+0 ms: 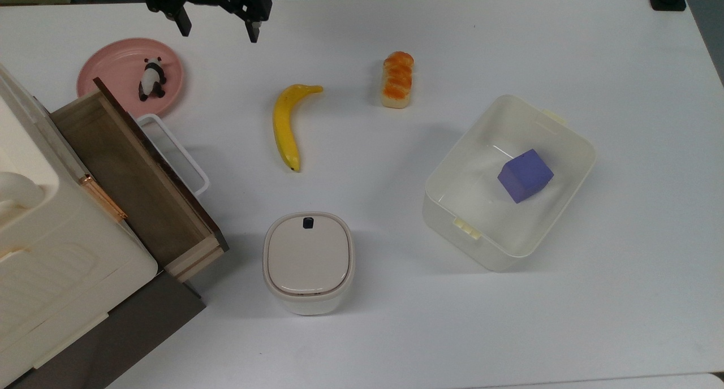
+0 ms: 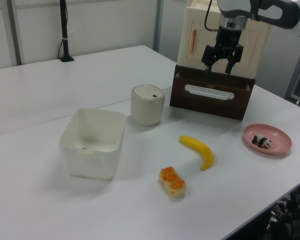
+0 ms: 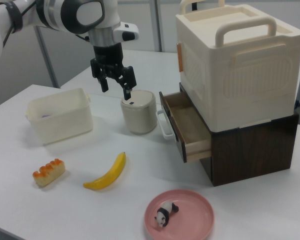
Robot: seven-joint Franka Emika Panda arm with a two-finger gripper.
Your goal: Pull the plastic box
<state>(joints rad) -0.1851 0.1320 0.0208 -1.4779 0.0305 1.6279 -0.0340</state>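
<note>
The plastic box (image 1: 509, 182) is seen standing lidless on the white table (image 1: 622, 67), to the top view's right of the banana (image 1: 287, 125), which serves here as the landmark. A purple cube (image 1: 525, 175) is held inside the box, resting on its floor. The gripper (image 1: 218, 30) is seen raised above the table, beyond the banana's stalk end toward the top view's upper edge; its two fingers are spread wide apart and nothing is gripped between them. The bread roll (image 1: 397, 78) lies to the top view's right of the banana, between it and the box. The beige lidded bin (image 1: 308, 262) is placed below the banana's tip in the top view. The pink plate (image 1: 113, 67) with a panda figure (image 1: 152, 79) is found to the banana's left in the top view, near the open wooden drawer (image 1: 136, 180) of the cream cabinet (image 1: 34, 236).
</note>
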